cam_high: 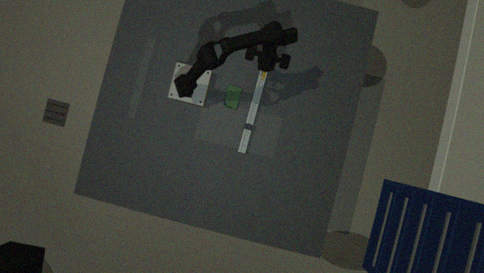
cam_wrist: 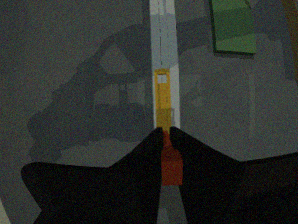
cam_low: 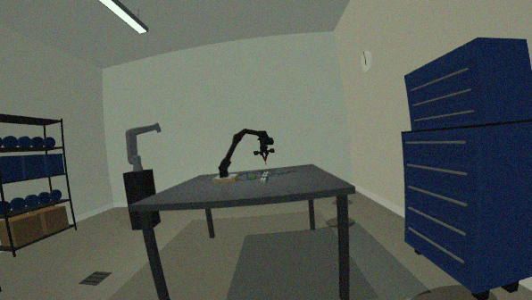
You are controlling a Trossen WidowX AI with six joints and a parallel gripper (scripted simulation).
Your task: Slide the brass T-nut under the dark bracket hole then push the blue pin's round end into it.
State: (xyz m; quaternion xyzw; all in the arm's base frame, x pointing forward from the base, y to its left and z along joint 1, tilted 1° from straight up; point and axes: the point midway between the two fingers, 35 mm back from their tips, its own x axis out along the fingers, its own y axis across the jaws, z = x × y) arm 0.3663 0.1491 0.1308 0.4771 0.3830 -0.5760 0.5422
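Top view: a blue cabinet (cam_high: 426,227) (cam_low: 469,179) with pale bar handles occupies the lower right corner; a dark slotted floor grate (cam_high: 56,112) (cam_low: 95,278) lies at the left, and a black block-like object stands in the lower left corner. Exterior view: the same cabinet fills the right side and the grate appears at lower left. A shelf rack (cam_low: 62,174) at the left edge bears blue round objects, blue bins (cam_low: 33,166) and brown boxes (cam_low: 40,224). A round wall clock (cam_low: 366,61) hangs at upper right; a lit ceiling lamp (cam_low: 124,16) crosses the upper left.
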